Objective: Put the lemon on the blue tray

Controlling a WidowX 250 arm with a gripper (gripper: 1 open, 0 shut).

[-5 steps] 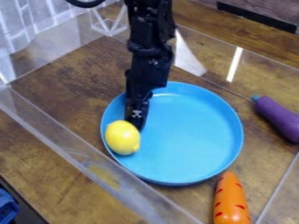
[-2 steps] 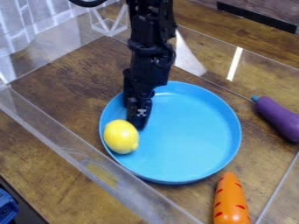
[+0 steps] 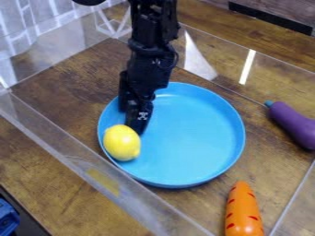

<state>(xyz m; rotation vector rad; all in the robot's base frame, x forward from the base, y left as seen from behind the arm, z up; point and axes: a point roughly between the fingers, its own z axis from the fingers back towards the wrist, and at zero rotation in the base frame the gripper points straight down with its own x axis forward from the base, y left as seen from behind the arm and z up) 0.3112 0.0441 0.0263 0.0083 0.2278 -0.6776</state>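
Lemon point(image 3: 122, 143), bright yellow, lies on the blue tray at its left rim, toward the near side, and appears to rest inside the plate.

Largest is the round blue tray point(image 3: 187, 138) on the brown wooden worktop point(image 3: 58, 95). It has slid slightly toward the worktop's left edge within the last second, and the lemon has travelled with it. That suggests the arm is nudging the plate as it moves, while the task itself looks essentially done.

Next in size, the black robot arm point(image 3: 153, 29) reaches down from the worktop's far side. Its fingers point(image 3: 139, 114) are low over the tray's far left part, just beyond the lemon. They are spread and pinch nothing that can be seen; whether they touch the tray or the lemon cannot be told.

Smaller still, an orange carrot point(image 3: 242, 210) lies off the tray toward the worktop's near right corner, and a purple toy vegetable point(image 3: 292, 124) lies by its right edge.

Smallest is the lemon. Its long axis runs mainly from far to near, leaning a little to the right at the near end; which end is the tip is unclear. Lifting the fingers straight up would likely avoid dragging the plate further.
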